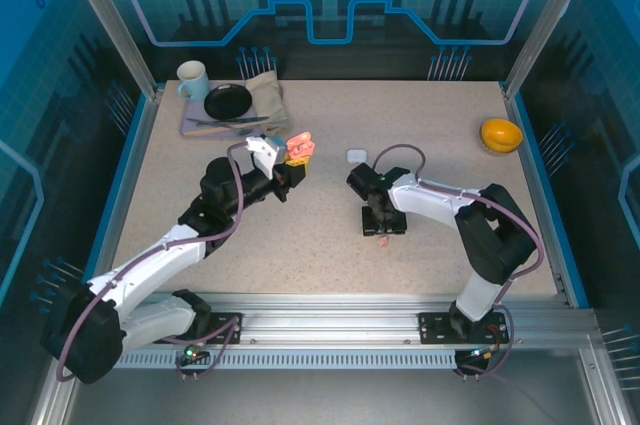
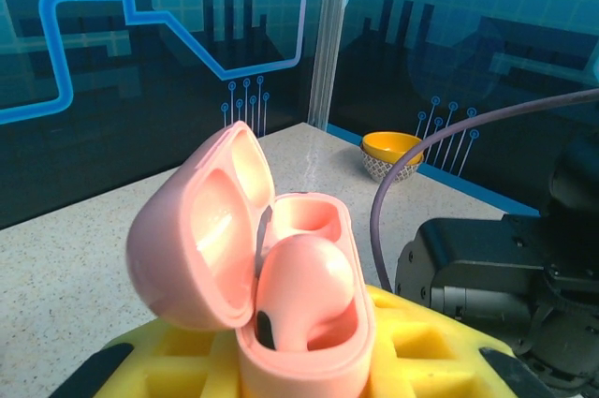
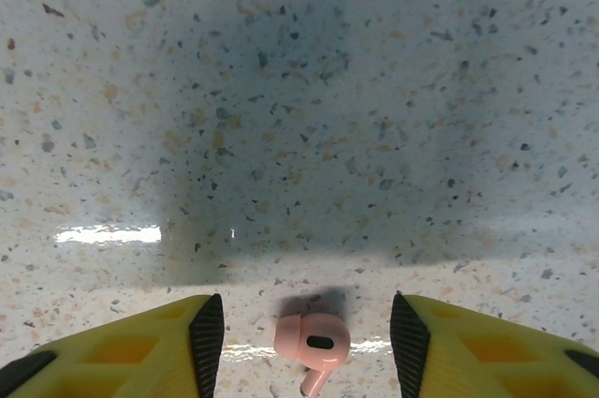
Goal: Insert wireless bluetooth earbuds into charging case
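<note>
Left fingers [image 2: 430, 346] clench the open pink case [image 2: 281, 257] holding a seated earbud [image 2: 309, 290]; the second earbud [image 3: 314, 342] lies at lower centre between released right fingers [image 3: 112, 346]

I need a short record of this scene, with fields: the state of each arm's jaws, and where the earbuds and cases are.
left jaws: shut on the pink case
pink case: lid open, one seated earbud in a slot, other slot empty
right jaws: open, one on each side of the loose earbud, not touching it
loose earbud: pink, lying on the table
white case: on the table, beyond the right arm
bowl: orange, far right of the table
</note>
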Robot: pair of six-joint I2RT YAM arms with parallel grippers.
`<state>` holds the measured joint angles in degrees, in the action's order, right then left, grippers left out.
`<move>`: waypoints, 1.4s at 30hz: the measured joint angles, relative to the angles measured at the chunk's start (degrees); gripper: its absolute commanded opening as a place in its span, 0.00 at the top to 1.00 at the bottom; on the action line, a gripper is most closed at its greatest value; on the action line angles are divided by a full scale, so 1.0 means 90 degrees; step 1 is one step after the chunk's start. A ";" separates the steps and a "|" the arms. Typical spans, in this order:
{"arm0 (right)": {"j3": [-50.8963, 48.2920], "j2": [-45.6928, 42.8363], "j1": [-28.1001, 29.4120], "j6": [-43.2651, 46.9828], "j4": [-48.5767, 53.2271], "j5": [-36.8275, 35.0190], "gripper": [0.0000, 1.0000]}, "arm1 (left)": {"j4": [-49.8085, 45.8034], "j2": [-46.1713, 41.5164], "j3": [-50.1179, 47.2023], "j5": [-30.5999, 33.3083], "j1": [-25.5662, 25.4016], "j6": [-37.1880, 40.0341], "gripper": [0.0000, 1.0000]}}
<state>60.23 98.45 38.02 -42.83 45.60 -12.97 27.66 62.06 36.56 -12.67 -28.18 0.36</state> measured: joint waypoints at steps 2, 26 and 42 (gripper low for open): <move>0.0000 0.0022 0.0032 0.0000 0.0000 -0.0005 0.47 | 0.0000 -0.0019 0.0000 0.0000 0.0002 0.0000 1.00; -0.0255 0.0022 0.0075 -0.0148 0.0000 -0.0066 0.57 | 0.0005 -0.0029 -0.0012 0.0000 0.0032 -0.0027 1.00; -0.0325 0.0022 0.0075 -0.0223 -0.0068 -0.0104 0.64 | 0.0005 -0.0029 -0.0012 0.0000 0.0032 -0.0029 1.00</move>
<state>57.30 98.65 38.70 -44.84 44.99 -13.91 27.70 61.80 36.45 -12.67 -27.90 0.10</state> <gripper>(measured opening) 0.365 0.231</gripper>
